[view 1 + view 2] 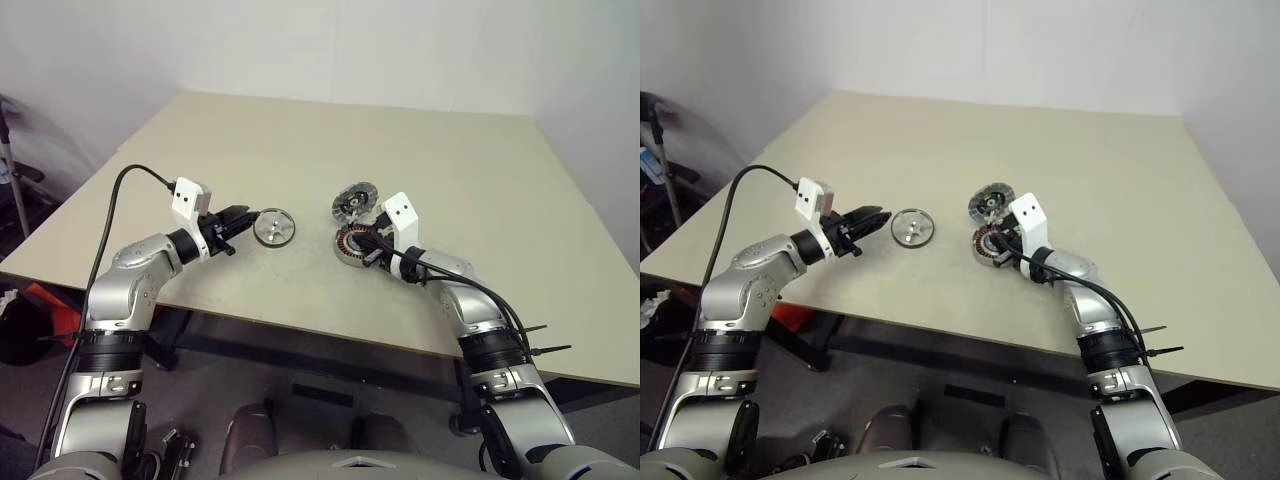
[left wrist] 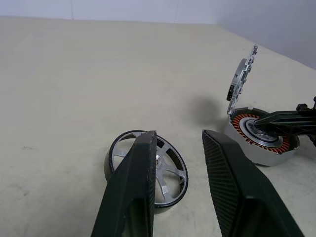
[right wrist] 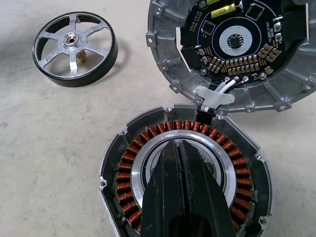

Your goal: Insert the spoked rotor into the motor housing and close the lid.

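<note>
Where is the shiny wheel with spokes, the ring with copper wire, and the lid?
spoked rotor (image 3: pixel 74 47), right wrist view, on its spokes near the hub.
motor housing (image 3: pixel 129 159), right wrist view, on its copper windings.
lid (image 3: pixel 232 42), right wrist view, on its black circuit board.

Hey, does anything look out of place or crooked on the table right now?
Only the lid: it stands nearly on edge behind the motor housing, still joined by white wires, circuit board exposed. The spoked rotor lies flat on the table, apart.
</note>
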